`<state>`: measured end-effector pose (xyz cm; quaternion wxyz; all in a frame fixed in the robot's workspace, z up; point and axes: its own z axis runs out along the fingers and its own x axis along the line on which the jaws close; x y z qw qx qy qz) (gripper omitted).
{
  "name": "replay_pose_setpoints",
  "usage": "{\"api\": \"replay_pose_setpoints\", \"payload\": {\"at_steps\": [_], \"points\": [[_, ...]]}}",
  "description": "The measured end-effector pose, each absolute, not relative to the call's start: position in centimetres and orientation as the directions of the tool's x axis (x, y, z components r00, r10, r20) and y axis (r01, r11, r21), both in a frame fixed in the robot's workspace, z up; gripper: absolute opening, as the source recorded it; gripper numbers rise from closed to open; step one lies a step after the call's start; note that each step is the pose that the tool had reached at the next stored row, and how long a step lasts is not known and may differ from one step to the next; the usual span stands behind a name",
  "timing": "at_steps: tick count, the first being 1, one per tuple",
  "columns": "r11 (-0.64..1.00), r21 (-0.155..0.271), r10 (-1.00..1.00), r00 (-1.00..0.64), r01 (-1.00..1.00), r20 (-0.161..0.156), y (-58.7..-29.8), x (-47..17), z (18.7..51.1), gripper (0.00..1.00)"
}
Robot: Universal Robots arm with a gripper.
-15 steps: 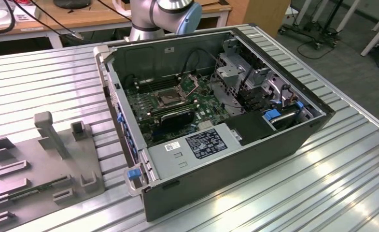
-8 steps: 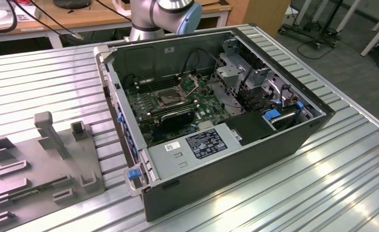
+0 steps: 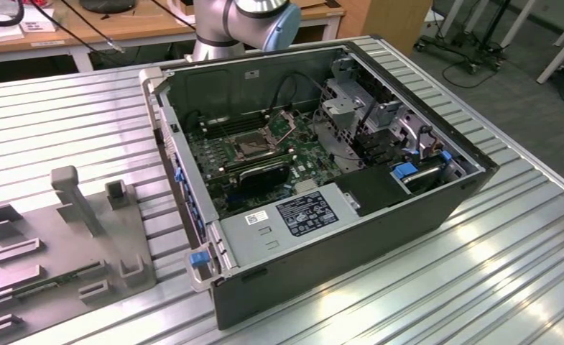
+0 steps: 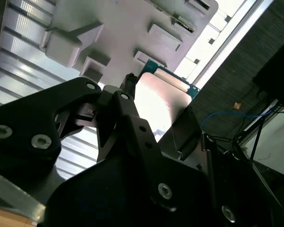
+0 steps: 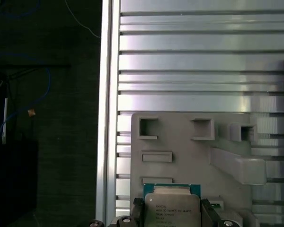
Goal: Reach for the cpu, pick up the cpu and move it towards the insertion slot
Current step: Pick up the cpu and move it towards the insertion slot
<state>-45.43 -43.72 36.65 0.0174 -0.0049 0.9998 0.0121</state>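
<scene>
While the gripper (image 5: pixel 172 218) is clamped on the cpu (image 5: pixel 171 210) above the grey tray (image 5: pixel 189 151), carry it level — steadily — toward the insertion slot (image 3: pixel 253 146); you want no tilt.

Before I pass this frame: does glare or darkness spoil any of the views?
In the second wrist view, glare washes out the cpu lid and the gripper is a dark silhouette. In the first wrist view the cpu is evenly lit, though the table slats shine. In the exterior view, reflections streak the table.
</scene>
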Motion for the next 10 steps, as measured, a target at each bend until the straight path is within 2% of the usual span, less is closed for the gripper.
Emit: {"api": "replay_pose_setpoints", "payload": {"at_steps": [10], "points": [[1.0,0.024,-0.009,-0.999,-0.01,-0.035,-43.7,-44.3,36.7,0.55]]}}
